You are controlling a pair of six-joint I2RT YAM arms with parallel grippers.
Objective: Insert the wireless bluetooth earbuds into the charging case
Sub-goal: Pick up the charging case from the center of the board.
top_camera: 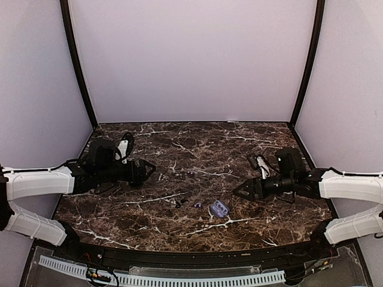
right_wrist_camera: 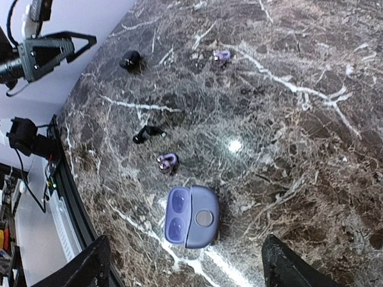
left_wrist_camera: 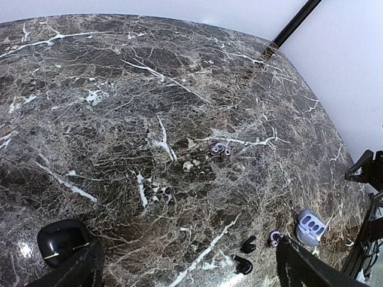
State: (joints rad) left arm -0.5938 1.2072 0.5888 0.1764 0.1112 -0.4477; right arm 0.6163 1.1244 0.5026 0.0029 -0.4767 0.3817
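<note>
The pale purple charging case (right_wrist_camera: 191, 216) lies open and empty on the marble; it also shows in the top view (top_camera: 219, 208) and the left wrist view (left_wrist_camera: 310, 227). One pale purple earbud (right_wrist_camera: 167, 162) lies just beside the case and shows in the left wrist view (left_wrist_camera: 274, 237). A second purple earbud (right_wrist_camera: 221, 56) lies farther off toward mid-table (left_wrist_camera: 220, 149). Two dark earbuds (left_wrist_camera: 248, 243) lie near the first purple one. My left gripper (top_camera: 149, 169) is open and empty at the left. My right gripper (top_camera: 236, 191) is open and empty, just right of the case.
A black charging case (left_wrist_camera: 61, 240) lies near my left gripper and shows in the right wrist view (right_wrist_camera: 130, 59). The brown marble table (top_camera: 197, 149) is walled by white panels on three sides, with a black rail along the near edge.
</note>
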